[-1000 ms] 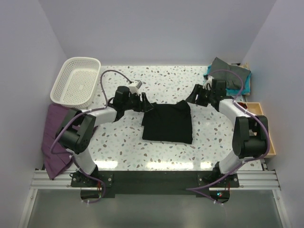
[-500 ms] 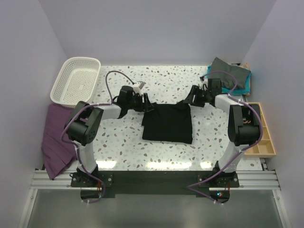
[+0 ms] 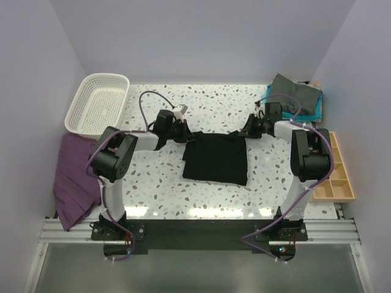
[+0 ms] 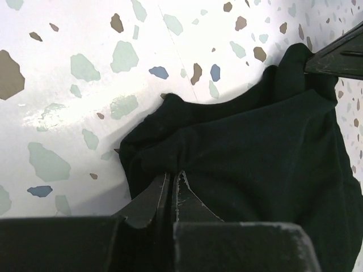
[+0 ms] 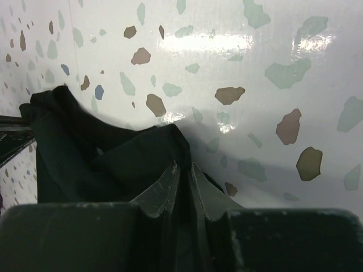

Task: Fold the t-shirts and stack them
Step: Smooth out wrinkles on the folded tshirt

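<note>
A black t-shirt (image 3: 215, 159) lies folded into a rough rectangle at the middle of the table. My left gripper (image 3: 188, 135) sits at its far left corner. In the left wrist view the jaws (image 4: 174, 174) are pressed together with a bunched fold of the black t-shirt (image 4: 266, 147) between them. My right gripper (image 3: 245, 130) is at the far right corner, its tips (image 5: 184, 168) pinching a ridge of the same black fabric (image 5: 85, 153). A dark grey t-shirt (image 3: 295, 91) rests on a teal t-shirt (image 3: 313, 113) at the back right corner.
A white lattice basket (image 3: 98, 105) stands at the back left. A purple cloth (image 3: 70, 174) hangs off the table's left edge. A wooden compartment tray (image 3: 339, 178) sits along the right edge. Speckled tabletop (image 3: 208, 104) shows behind the shirt.
Both grippers have closed from open onto the black t-shirt's far corners. The arms edged in a little toward those corners; the shirt's body has stayed in place.
</note>
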{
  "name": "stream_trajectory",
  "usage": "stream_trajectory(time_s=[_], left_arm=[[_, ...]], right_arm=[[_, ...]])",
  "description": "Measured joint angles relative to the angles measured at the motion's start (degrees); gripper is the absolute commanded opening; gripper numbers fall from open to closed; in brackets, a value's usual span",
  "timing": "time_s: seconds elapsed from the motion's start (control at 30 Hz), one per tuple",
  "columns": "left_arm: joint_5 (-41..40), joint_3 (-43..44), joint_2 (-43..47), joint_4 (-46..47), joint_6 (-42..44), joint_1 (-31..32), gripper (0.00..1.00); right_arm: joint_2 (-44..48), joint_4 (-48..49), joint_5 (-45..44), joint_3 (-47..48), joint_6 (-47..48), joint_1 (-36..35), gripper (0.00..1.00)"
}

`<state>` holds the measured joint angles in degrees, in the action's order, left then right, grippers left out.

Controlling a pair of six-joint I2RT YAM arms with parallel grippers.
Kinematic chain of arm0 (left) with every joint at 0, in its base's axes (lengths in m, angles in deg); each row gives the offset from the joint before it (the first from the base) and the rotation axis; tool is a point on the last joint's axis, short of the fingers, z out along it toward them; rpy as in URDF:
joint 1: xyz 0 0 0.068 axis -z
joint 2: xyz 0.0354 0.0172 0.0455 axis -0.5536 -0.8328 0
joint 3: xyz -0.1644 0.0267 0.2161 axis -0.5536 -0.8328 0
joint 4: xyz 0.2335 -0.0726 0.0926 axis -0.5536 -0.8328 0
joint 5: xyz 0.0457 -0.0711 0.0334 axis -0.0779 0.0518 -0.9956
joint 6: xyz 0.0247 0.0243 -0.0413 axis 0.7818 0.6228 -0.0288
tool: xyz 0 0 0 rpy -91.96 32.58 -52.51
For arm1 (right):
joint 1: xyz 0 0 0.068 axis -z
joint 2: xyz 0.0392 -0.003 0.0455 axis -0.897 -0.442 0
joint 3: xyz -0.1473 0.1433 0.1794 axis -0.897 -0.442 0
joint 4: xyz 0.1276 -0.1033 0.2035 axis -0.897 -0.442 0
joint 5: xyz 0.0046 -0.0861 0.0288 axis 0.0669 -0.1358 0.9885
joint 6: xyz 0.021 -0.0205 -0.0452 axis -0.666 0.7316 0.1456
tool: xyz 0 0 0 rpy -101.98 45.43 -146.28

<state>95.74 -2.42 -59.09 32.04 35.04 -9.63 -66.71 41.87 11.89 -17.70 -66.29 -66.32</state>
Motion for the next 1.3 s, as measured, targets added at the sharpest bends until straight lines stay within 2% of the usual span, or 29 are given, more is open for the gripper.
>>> stream_trajectory(time_s=[0.23,0.47,0.57,0.63,0.7,0.73,0.77,0.8,0.83,0.9,1.17,1.3], left_arm=[[0.20,-0.98,0.02,1.38,-0.24,-0.72,0.00],[1.95,-6.43,2.84,4.20,-1.07,-4.26,0.00],[2.58,-7.96,4.55,4.22,-1.07,-5.20,0.00],[2.84,-8.52,5.31,4.28,-1.05,-5.46,0.00],[2.97,-8.70,5.60,4.20,-1.03,-5.57,0.00],[2.95,-8.74,5.62,4.20,-1.03,-5.68,0.06],[2.95,-8.79,5.62,4.22,-1.01,-5.86,0.18],[2.93,-8.83,5.62,4.20,-1.01,-6.03,0.41],[2.97,-8.87,5.62,4.24,-1.01,-6.29,0.57],[3.17,-8.94,5.64,4.35,-1.09,-6.73,0.78],[2.54,-9.11,10.34,3.72,-1.95,-7.37,0.83],[2.73,-9.11,15.17,3.67,-1.95,-6.67,0.83]], right_arm=[[0.11,-0.55,-1.62,0.00,0.11,0.00,0.08],[1.22,-2.43,-4.46,-0.02,0.04,0.33,0.02],[1.70,-2.60,-4.59,-0.04,-0.07,0.42,0.13],[1.75,-2.45,-4.55,-0.26,-0.20,0.42,0.24],[1.97,-2.12,-4.70,-0.94,-0.39,0.48,0.61],[2.23,-2.10,-4.83,-1.31,-0.07,0.68,0.66],[2.40,-1.99,-4.87,-1.55,-0.66,0.85,0.70],[2.82,-1.70,-4.96,-1.84,-0.09,1.20,0.72],[3.23,-1.70,-4.96,-1.95,-0.04,1.49,0.75],[5.35,-1.25,-5.25,-2.69,0.07,1.95,0.76],[19.21,-0.98,-1.70,-3.65,-0.07,2.14,0.72],[20.61,-0.92,2.47,-3.85,-0.42,0.20,0.71]])
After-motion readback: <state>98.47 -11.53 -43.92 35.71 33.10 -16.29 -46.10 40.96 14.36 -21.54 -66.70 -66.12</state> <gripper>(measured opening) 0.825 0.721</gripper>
